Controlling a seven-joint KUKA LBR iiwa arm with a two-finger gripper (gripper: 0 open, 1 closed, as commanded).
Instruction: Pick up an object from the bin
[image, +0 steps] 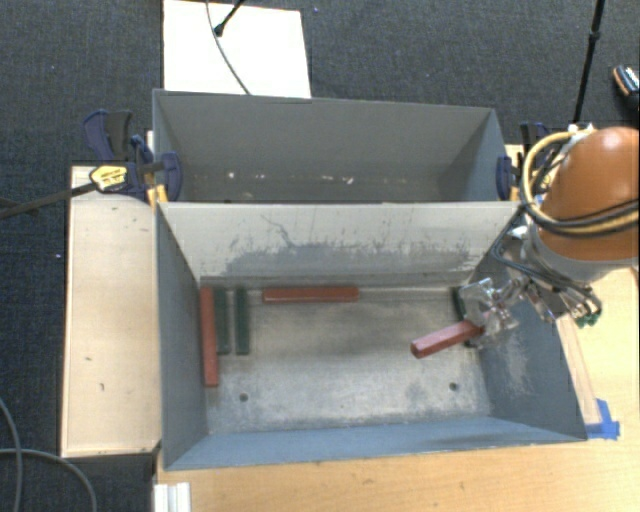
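Observation:
My gripper (478, 330) hangs over the right side of the bin, shut on one end of a red block (440, 342). The block sticks out to the left from between the fingers, tilted a little, above the bin floor. A longer red bar (310, 294) lies along the back wall of the bin, well to the left of the gripper.
At the bin's left side a red bar (209, 335) and two dark green bars (232, 322) lie side by side, running front to back. The arm with its orange cover and cables reaches in over the right rim.

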